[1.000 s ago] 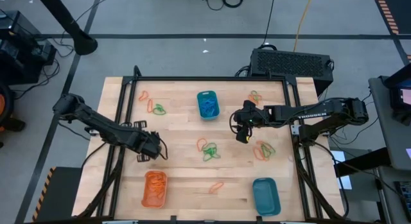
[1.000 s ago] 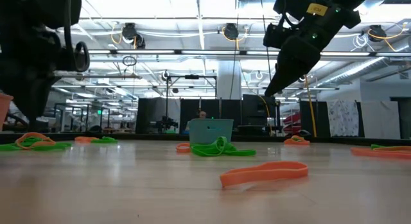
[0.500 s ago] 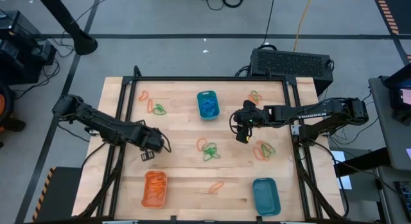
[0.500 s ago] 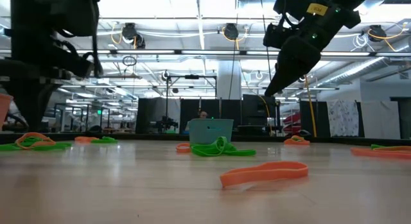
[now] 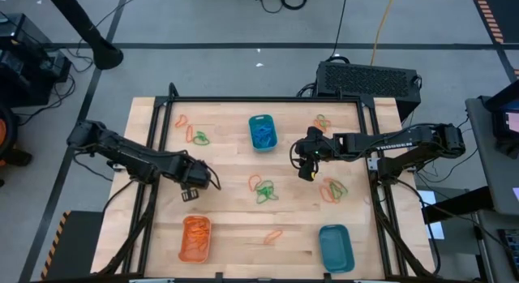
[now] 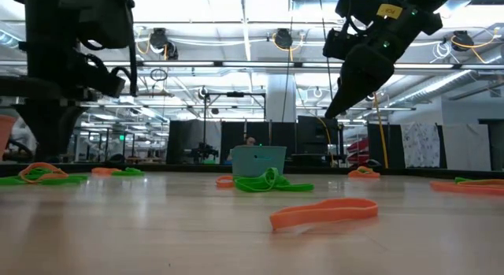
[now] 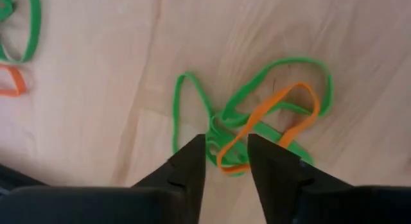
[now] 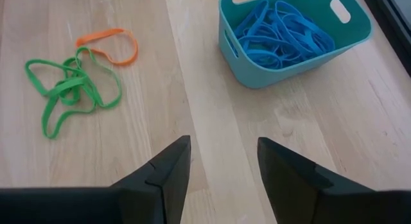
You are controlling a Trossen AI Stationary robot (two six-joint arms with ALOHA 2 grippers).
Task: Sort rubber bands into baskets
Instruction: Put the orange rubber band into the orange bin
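Note:
My left gripper [image 5: 190, 194] points down at the table's left, open by a narrow gap. Its fingertips [image 7: 196, 150] stand on either side of a tangle of green and orange rubber bands [image 7: 257, 115] that lies flat on the wood [image 6: 39, 176]; the hand hides it in the high view. The orange basket [image 5: 195, 238] sits just nearer than that gripper. My right gripper [image 5: 306, 171] hangs open in the air right of centre [image 8: 223, 160]. In front of it stands the far teal basket [image 8: 289, 38], full of blue bands. My left gripper comes at the green and orange tangle from above, with the orange band's end [image 7: 225, 165] showing between its two fingers. I cannot tell whether the fingertips touch the bands or the wood.
More bands lie loose: a green and orange cluster at centre [image 5: 262, 188], others at far left [image 5: 192, 133], far right [image 5: 324, 122] and right [image 5: 332, 188], and one orange band near the front [image 5: 273, 235]. A second teal basket [image 5: 336, 246] stands front right. Black rails [image 5: 154, 153] line the table's sides.
My left gripper has shifted a little toward the table's right edge, staying pointed down over the tangle. The tangle has stayed flat on the table.

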